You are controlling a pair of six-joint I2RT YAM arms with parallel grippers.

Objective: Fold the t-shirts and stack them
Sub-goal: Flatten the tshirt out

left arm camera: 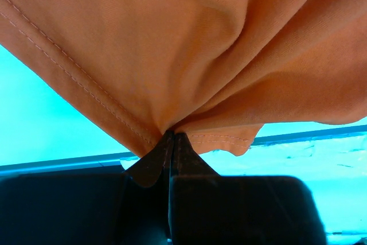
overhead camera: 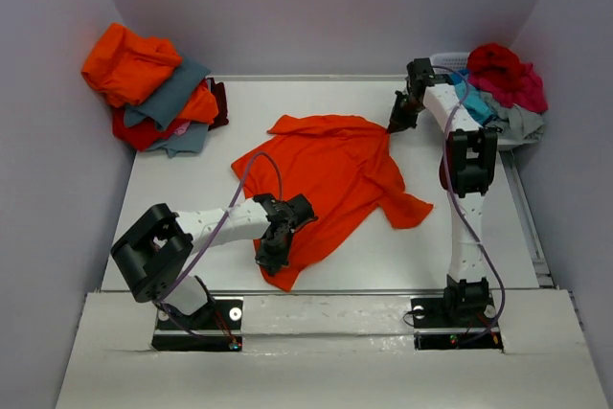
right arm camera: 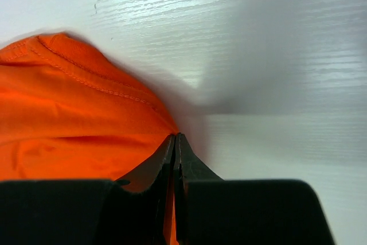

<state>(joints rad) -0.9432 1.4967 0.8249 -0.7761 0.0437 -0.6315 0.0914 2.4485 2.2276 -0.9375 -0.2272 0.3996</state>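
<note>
Orange t-shirt is clamped by left gripper and right gripper, spread over the white table between grey walls.

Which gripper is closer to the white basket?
Right. The right gripper holds the orange t-shirt at its far corner, just left of the white basket; the left gripper holds its near hem, much farther away.
</note>
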